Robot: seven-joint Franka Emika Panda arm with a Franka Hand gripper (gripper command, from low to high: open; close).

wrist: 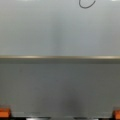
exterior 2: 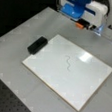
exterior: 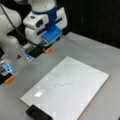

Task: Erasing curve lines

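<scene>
Above the bare counter (exterior: 82,47) short of the whiteboard's (exterior: 82,82) near edge, I am hovering my claw (exterior: 28,63) spread wide and empty, well apart from the curve lines (exterior: 63,84) mid-board, untouched.

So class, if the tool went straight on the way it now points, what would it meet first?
Probably the bare grey table: the tool points down at it, short of the whiteboard edge. The curve lines lie farther on.

A grey table (exterior: 100,52) stands against a dark, unlit background (exterior: 95,17).
</scene>
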